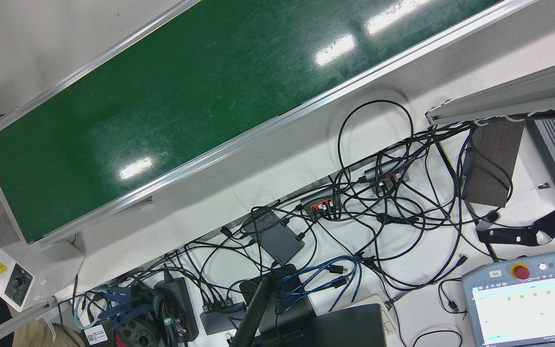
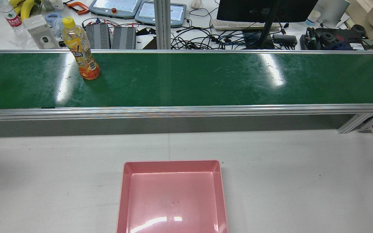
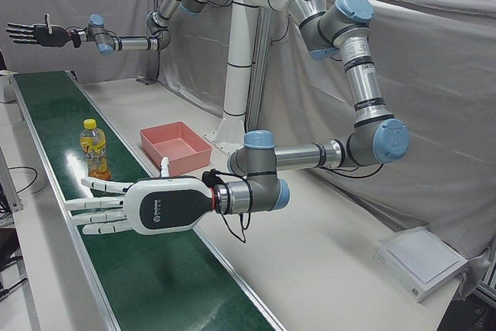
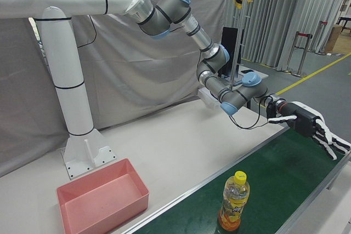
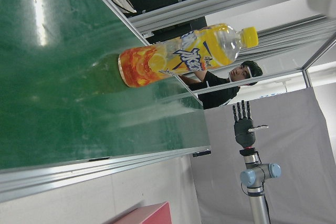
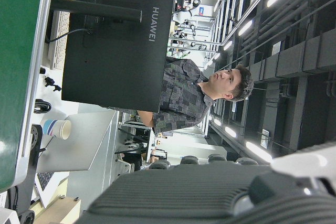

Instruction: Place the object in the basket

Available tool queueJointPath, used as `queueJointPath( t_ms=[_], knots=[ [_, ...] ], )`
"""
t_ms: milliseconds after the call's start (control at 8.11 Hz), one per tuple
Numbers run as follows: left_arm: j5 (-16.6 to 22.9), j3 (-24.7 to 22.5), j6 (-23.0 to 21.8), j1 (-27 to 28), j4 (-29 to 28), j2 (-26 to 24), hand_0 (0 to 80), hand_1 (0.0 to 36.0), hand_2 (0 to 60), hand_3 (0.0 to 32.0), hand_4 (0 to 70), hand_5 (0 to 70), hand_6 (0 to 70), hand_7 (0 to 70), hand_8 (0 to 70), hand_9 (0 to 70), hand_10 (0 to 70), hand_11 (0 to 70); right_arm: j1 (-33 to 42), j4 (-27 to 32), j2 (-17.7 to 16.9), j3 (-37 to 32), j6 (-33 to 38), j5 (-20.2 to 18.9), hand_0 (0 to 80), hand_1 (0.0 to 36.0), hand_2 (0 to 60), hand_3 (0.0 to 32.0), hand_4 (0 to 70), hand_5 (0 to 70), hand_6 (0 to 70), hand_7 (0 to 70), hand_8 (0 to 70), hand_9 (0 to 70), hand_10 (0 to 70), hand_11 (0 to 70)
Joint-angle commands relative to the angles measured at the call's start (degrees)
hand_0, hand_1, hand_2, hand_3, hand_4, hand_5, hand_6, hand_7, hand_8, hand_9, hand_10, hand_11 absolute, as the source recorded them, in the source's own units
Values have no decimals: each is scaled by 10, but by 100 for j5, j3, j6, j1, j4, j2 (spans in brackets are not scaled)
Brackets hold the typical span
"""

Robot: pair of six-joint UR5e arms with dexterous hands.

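An orange drink bottle [image 2: 81, 53] with a yellow cap stands upright on the green belt [image 2: 189, 81], toward the robot's left; it also shows in other views: bottle [image 3: 94, 151], bottle [image 4: 233, 201], bottle [image 5: 178, 59]. The pink basket [image 2: 173, 166] sits empty on the white table in front of the belt, also seen as basket [image 3: 159, 153] and basket [image 4: 109, 212]. My left hand [image 3: 128, 207] hovers open just above the belt, fingers spread, a short way from the bottle and not touching it; the right-front view shows the same left hand [image 4: 310, 124]. My right hand [image 3: 32, 34] is open, raised at the belt's far end.
Behind the belt lie a monitor [image 2: 264, 9], tangled cables [image 1: 378, 202], teach pendants [image 2: 115, 8] and a second water bottle [image 2: 10, 14]. An aluminium post [image 2: 161, 24] stands at the belt's back edge. A person [image 6: 205, 95] is beyond the monitor.
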Motion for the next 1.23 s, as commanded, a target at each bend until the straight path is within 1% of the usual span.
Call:
queueJointPath(
  t_ms=[0,247,370,493,616,740,863,1110],
  knots=[
    [-5,-9,246,389,109,-35,599,14,0,68,231,137,46,13,43,54,75,123,0,0,1,0,0,0,0,0,0,0,0,0,0,0,0,0,0,0],
    [-5,-9,246,432,92,-44,587,16,0,62,229,132,45,14,43,59,78,126,0,0,1,0,0,0,0,0,0,0,0,0,0,0,0,0,0,0],
    [-5,-9,237,633,83,-105,594,17,0,64,227,131,45,13,40,54,77,124,0,0,1,0,0,0,0,0,0,0,0,0,0,0,0,0,0,0],
    [-5,0,228,809,196,-393,590,15,0,72,222,129,43,13,38,51,76,123,0,0,1,0,0,0,0,0,0,0,0,0,0,0,0,0,0,0],
    [-5,-9,237,828,310,-578,596,13,0,72,226,130,43,14,40,53,74,121,0,0,-7,0,0,0,0,0,0,0,0,0,0,0,0,0,0,0],
    [-5,-9,228,828,338,-728,595,15,0,62,228,133,44,13,44,58,72,118,0,0,1,0,0,0,0,0,0,0,0,0,0,0,0,0,0,0],
    [-5,0,228,837,399,-886,586,13,0,68,224,129,42,14,45,60,71,115,0,0,1,0,0,0,0,0,0,0,0,0,0,0,0,0,0,0],
    [-5,61,237,837,400,-932,582,15,0,70,217,127,39,15,41,57,76,123,0,0,1,0,0,0,0,0,0,0,0,0,0,0,0,0,0,0]
  ],
)
